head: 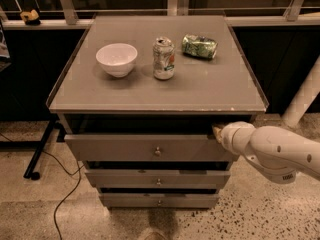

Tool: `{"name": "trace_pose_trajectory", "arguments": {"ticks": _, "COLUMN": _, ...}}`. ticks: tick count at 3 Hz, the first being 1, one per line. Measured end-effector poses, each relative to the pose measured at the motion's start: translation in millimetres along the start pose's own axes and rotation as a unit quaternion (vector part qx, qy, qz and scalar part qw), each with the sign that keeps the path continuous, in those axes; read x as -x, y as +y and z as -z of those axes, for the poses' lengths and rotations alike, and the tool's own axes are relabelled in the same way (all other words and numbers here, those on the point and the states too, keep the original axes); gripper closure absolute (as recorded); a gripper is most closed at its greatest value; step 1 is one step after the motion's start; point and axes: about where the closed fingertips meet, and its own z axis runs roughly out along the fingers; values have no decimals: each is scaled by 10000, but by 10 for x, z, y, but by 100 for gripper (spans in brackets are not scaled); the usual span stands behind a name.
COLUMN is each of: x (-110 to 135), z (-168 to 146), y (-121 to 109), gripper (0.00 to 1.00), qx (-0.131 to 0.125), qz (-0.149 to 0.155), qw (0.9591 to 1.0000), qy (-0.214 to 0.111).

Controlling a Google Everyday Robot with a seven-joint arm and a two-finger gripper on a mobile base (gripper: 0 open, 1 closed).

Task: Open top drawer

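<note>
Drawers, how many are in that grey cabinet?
3, stacked: the wide grey top drawer with a round metal knob, robot's pincer at its right corner; the narrower grey middle drawer below; the shallow grey bottom drawer lowest.

The top drawer [120,148] sat directly beneath the top of the table [200,86] and was the uppermost and widest of the grey fronts. Its face was a flat, plain grey panel with a small round metal knob at the centre. It appeared drawn out a little way, its front level and square. A dark gap showed between its upper edge and the underside of the table top. The inside lay in shadow and could not be made out. The end effector [217,130] was at the drawer's upper right corner, at the top edge of the panel, against that dark gap.
</note>
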Motion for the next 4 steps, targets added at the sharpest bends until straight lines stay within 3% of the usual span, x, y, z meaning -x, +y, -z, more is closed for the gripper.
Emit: {"name": "trace_pose_trajectory", "arguments": {"ticks": 4, "x": -63, "z": 90, "y": 10, "gripper": 100, "qx": 85, "qz": -81, "qw": 9996, "qy": 258}}
